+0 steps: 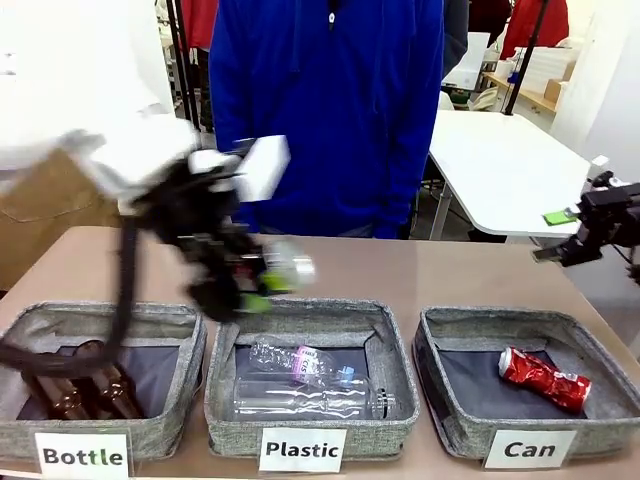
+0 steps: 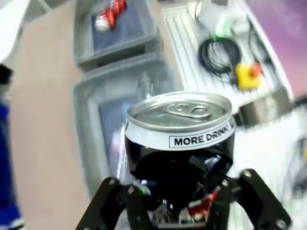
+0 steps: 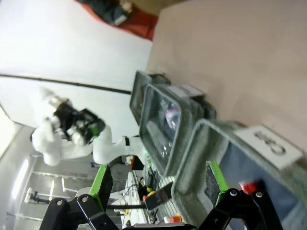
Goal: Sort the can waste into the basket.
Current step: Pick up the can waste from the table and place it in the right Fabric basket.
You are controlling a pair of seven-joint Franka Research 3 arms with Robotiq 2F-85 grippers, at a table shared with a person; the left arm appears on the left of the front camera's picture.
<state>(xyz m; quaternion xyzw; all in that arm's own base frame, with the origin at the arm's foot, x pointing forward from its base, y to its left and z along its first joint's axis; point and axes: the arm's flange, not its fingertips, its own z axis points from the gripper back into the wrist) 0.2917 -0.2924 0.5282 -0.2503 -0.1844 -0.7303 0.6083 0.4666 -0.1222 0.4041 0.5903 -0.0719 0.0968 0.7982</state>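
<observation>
My left gripper [image 1: 250, 285] is shut on a crushed black can [image 1: 287, 268] and hangs, blurred by motion, over the far rim of the middle basket. In the left wrist view the black can [image 2: 180, 139] stands between my fingers with its silver top up. A crushed red can [image 1: 545, 378] lies inside the grey "Can" basket [image 1: 432, 400] at the right. The left wrist view also takes in the red can [image 2: 109, 13] farther off. My right gripper [image 1: 556, 236] hovers open and holds nothing, behind and above that basket's right end. In the right wrist view its green pads [image 3: 217, 181] stand wide apart over the "Can" basket [image 3: 211, 143].
The "Plastic" basket [image 1: 222, 395] in the middle holds clear bottles [image 1: 300, 385]. The "Bottle" basket [image 1: 190, 380] at the left holds brown glass bottles [image 1: 75, 392]. A person in a blue top [image 1: 330, 110] stands at the table's far side. A white table [image 1: 510, 165] is at the back right.
</observation>
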